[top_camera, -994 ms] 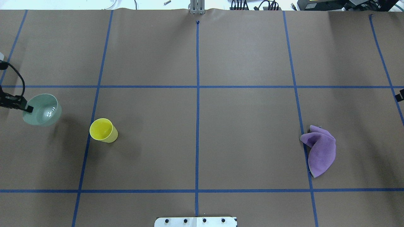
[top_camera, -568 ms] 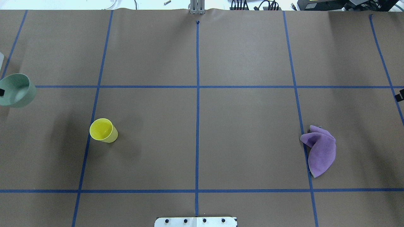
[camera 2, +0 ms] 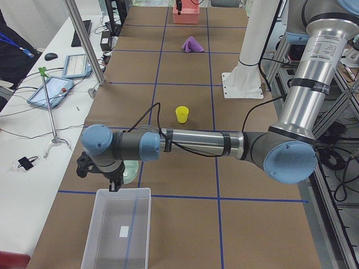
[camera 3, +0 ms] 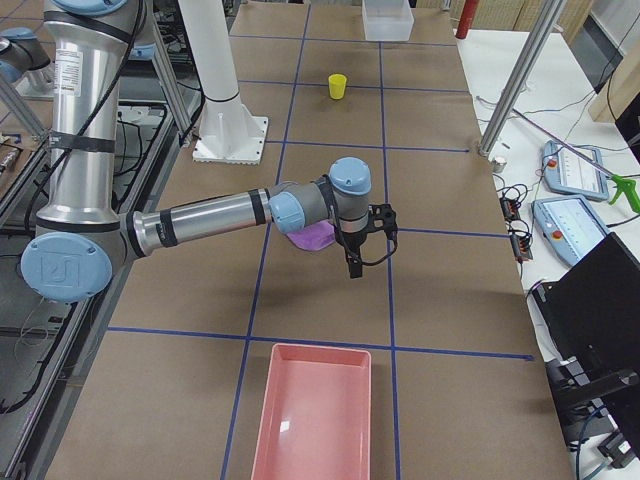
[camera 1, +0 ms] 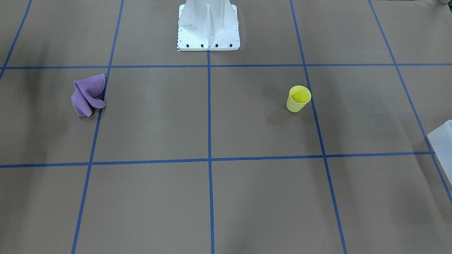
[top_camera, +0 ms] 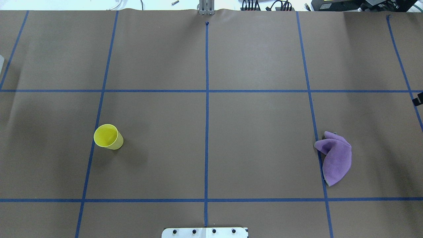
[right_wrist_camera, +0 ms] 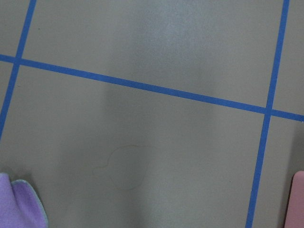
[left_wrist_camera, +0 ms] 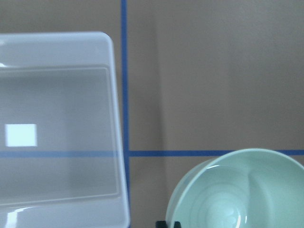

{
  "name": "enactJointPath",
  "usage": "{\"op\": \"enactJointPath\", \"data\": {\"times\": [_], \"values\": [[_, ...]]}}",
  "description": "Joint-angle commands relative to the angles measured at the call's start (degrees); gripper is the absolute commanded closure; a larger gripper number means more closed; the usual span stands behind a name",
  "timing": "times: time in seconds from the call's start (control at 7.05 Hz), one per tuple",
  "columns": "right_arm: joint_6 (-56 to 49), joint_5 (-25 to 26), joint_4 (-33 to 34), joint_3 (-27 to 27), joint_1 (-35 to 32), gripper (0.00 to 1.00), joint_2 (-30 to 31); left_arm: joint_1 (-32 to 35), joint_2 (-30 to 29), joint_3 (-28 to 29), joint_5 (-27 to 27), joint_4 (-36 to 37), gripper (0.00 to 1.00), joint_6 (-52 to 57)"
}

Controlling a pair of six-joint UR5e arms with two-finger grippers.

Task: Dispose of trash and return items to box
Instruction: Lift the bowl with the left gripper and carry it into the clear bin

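Observation:
The pale mint-green bowl (left_wrist_camera: 237,192) hangs in my left gripper (camera 2: 114,184), which is shut on its rim, just beside the near end of the frosted-white box (camera 2: 118,227). In the left wrist view the box (left_wrist_camera: 57,123) is at the left and holds nothing that shows. The yellow cup (top_camera: 108,136) stands upright on the table's left half, and it also shows in the front view (camera 1: 298,98). A crumpled purple cloth (top_camera: 334,157) lies on the right half. My right gripper (camera 3: 355,262) hovers just past the cloth (camera 3: 315,237); I cannot tell whether it is open or shut.
A pink tray (camera 3: 312,410) stands on the table's right end, beyond the cloth. The white robot base (camera 1: 208,24) stands at the middle of the robot's side. Blue tape lines grid the brown paper. A corner of the box (camera 1: 441,141) shows at the front view's right edge.
My left gripper has carried the bowl to the left and away from the robot, out of the overhead view. The cup and the cloth have not moved.

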State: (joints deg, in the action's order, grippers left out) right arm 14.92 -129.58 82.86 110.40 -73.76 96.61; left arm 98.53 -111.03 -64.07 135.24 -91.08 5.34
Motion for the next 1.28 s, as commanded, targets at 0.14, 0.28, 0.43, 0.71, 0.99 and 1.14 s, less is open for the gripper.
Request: {"op": "enactJointPath", "data": {"times": [0.14,0.28,0.43,0.71,0.99,1.14], "values": [[-0.07,0.03,0.02,-0.09,0.1,0.0,-0.2,1.32,-3.04,26.57,-6.72,-23.13,1.0,0.02],[-0.07,0.12,0.02,-0.09,0.1,0.0,-0.2,0.62,-3.05,29.84,-7.62,-28.57,1.0,-2.76],[-0.07,0.12,0.02,-0.09,0.1,0.0,-0.2,-3.04,-2.7,33.18,-9.8,-36.11,1.0,-8.45],[-0.07,0.03,0.02,-0.09,0.1,0.0,-0.2,-7.89,-2.88,38.31,-13.25,-45.12,1.0,-15.76],[-0.07,0.12,-0.06,-0.09,0.1,0.0,-0.2,-8.52,-2.35,38.67,-13.16,-45.24,0.88,-15.8],[-0.07,0.2,-0.06,-0.09,0.1,0.0,-0.28,-9.4,-2.17,38.49,-13.16,-46.28,0.2,-15.28]]}}
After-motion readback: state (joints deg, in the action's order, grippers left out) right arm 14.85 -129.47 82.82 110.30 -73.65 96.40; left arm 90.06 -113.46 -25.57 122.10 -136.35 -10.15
